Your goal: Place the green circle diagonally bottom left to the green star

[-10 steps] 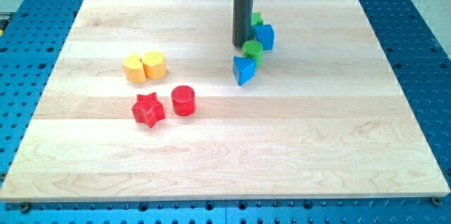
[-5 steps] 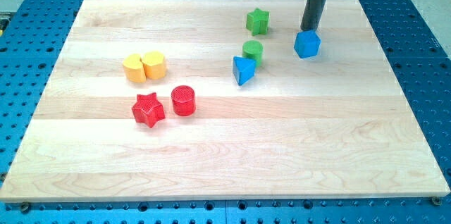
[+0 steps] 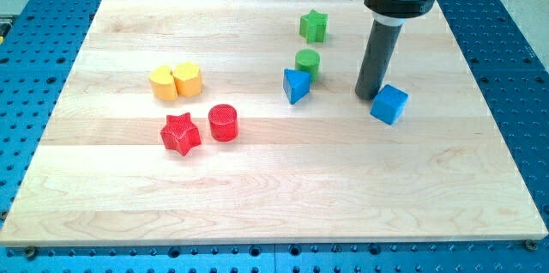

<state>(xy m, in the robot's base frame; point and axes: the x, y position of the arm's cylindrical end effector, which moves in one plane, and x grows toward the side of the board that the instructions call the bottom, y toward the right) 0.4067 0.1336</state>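
Observation:
The green star [image 3: 314, 25] lies near the view's top, right of centre. The green circle [image 3: 307, 62] stands just below it, slightly to the left, touching the blue triangle [image 3: 296, 85]. My tip [image 3: 369, 96] rests on the board to the right of the green circle, well apart from it, and touches the upper left side of the blue cube [image 3: 389, 104].
Two yellow blocks [image 3: 176, 80] sit side by side at the left. A red star [image 3: 180, 134] and a red cylinder [image 3: 223, 122] lie below them. The wooden board [image 3: 274, 196] is edged by a blue perforated table.
My tip went from beside the green blocks to the right and then down, pushing the blue cube away to the right and lower. The green star and circle stayed put.

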